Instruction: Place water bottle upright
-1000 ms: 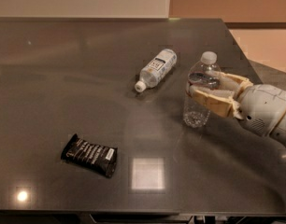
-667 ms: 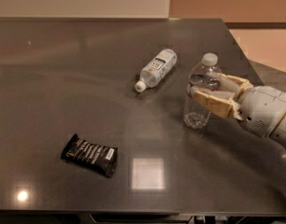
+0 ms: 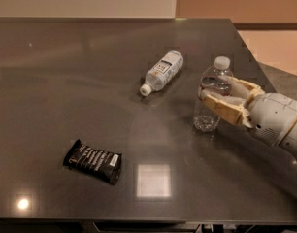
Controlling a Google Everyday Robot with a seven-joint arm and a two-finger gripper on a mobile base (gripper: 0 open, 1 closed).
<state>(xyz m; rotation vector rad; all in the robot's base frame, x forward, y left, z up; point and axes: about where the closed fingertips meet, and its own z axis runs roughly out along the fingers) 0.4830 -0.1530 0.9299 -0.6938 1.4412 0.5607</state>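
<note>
The water bottle (image 3: 207, 117) is clear with a white cap and stands upright on the dark table (image 3: 66, 81), right of centre. Its base rests on the surface. My gripper (image 3: 215, 90) reaches in from the right at the bottle's mid-height. Its beige fingers (image 3: 221, 106) sit on either side of the bottle and are opening. The fingers hide part of the bottle's middle.
A shorter bottle with a large white printed label (image 3: 162, 71) lies on its side up and left of the upright bottle. A black snack bar (image 3: 93, 160) lies at the front left. The table's right edge (image 3: 257, 64) runs close behind my gripper.
</note>
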